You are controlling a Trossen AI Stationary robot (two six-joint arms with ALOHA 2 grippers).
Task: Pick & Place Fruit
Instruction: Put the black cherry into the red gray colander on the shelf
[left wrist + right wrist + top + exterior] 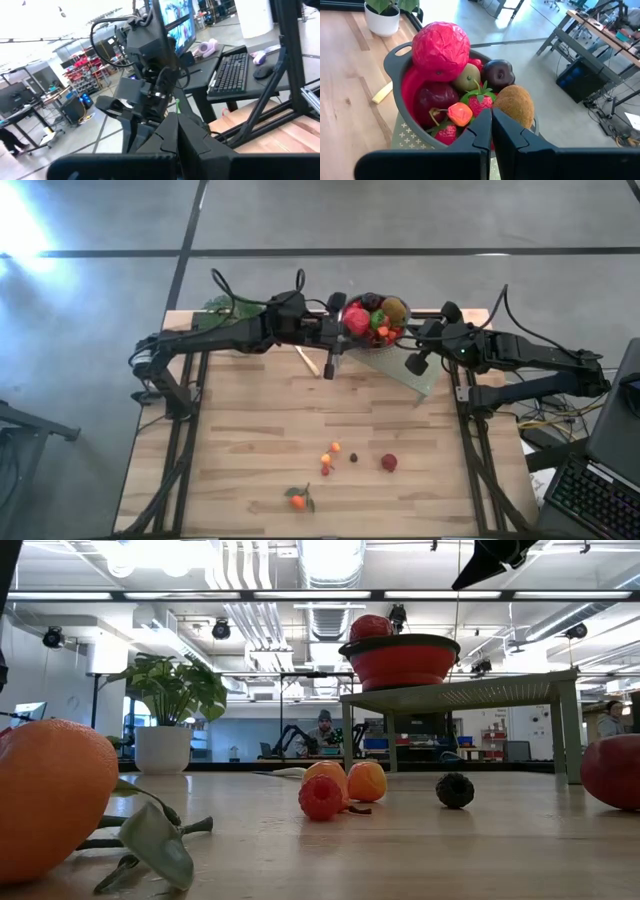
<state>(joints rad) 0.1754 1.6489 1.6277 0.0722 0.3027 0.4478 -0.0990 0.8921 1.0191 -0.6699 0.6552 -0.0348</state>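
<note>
Red bowl (376, 320) heaped with fruit (465, 85), both grippers shut

A leafy green potted plant in a white pot (165, 745) is standing at the far edge of the light wooden slatted table (260, 430). A pale slim knife (307, 361) is lying flat on the table near a pale green perforated stand (470, 695), which is carrying a dark-rimmed red bowl (400, 660). A black keyboard (600, 495) is sitting beyond the table's right side.
</note>
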